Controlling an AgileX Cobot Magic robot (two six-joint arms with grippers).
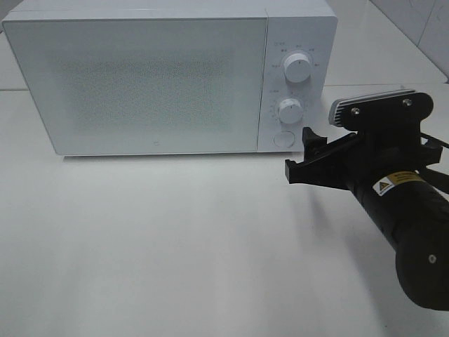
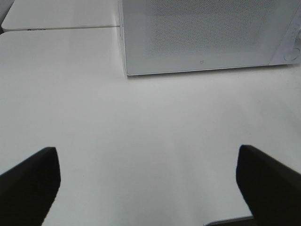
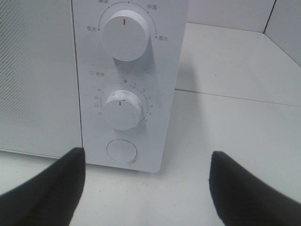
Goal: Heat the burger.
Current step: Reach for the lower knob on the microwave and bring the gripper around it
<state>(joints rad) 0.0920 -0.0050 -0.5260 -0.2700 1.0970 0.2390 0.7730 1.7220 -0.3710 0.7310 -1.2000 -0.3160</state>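
- Hovering with its two black fingers spread wide and nothing between them, the right tool (image 3: 148,197) faces the control panel (image 3: 124,84) of a white microwave (image 1: 277,28).
- Seen from the high camera, this right tool (image 1: 300,156) sits just beside the microwave's lower front right corner, near it but apart from it, at the end of the black right arm (image 1: 400,210) that comes in from the right.
- Nearest to the right tool is the round button (image 3: 122,151) at the foot of the panel.
- Above the button is the lower knob (image 3: 122,109), its dark mark pointing up toward the top of the timer scale.
- Above that is the upper knob (image 3: 124,35), its red mark pointing straight up.
- The left tool (image 2: 150,188) also has its dark fingers wide apart and grips nothing. It hangs over bare bench (image 2: 150,122), well back from the microwave's front lower corner. It is out of the high view.
- The microwave's door (image 1: 140,77) is shut, its frosted, speckled front hiding the inside.
- The microwave stands on the white bench, toward the back of it.
- The burger does not show in any view; whether it lies behind the shut door cannot be told.
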